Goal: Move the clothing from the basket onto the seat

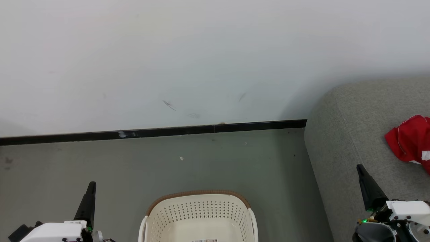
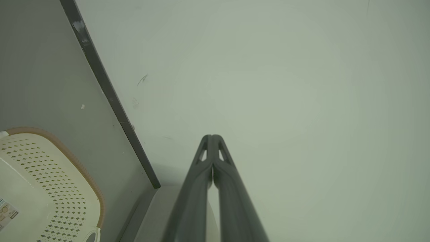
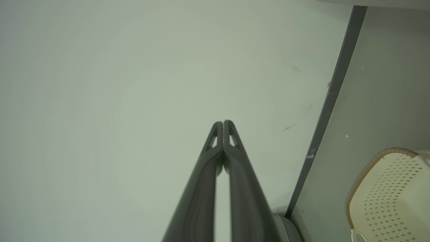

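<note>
The cream-white basket (image 1: 199,215) with a brown rim stands on the floor at the bottom centre of the head view; the part of its inside that shows holds no fabric. It also appears in the left wrist view (image 2: 43,188) and the right wrist view (image 3: 389,191). A red piece of clothing (image 1: 411,141) with white trim lies bunched on the grey seat (image 1: 349,134) at the right edge. My left gripper (image 1: 91,187) is shut, left of the basket, pointing at the wall (image 2: 212,137). My right gripper (image 1: 360,167) is shut over the seat's front part, with nothing in it (image 3: 223,122).
A pale wall (image 1: 201,60) with a black skirting strip (image 1: 151,131) runs across behind the basket. Grey floor (image 1: 235,161) lies between the basket and the wall. The seat's rounded corner stands by the wall, behind and to the right of the basket.
</note>
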